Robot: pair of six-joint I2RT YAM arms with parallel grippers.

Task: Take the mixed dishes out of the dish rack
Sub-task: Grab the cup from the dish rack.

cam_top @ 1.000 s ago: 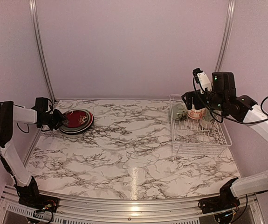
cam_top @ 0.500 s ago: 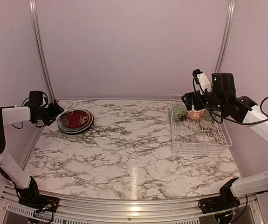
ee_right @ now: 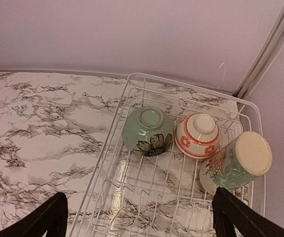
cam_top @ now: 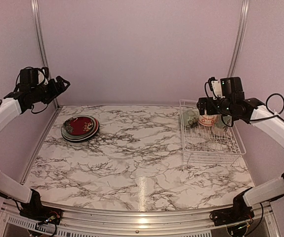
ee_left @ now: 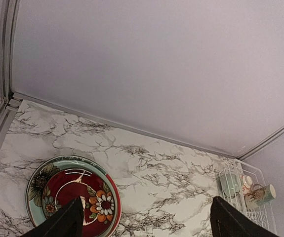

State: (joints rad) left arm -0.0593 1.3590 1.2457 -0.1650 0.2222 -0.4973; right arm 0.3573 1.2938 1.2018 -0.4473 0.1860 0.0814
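Note:
The white wire dish rack stands at the right of the marble table. Inside its far end lie an upturned pale green bowl with a black flower, an upturned red-and-white bowl and a cream-and-green mug upside down, leaning a little. A stack of plates, the dark red floral one on top, rests at the far left. My left gripper hangs open and empty, high above and left of the plates. My right gripper is open and empty above the rack.
Metal frame posts rise at the back corners against the lilac walls. A metal rail runs along the table's near edge. The rack's thin upright dividers stand below the bowls.
My left gripper has let go at the plate stack, opened, and risen up and to the left. The right arm has shifted slightly over the rack, still open.

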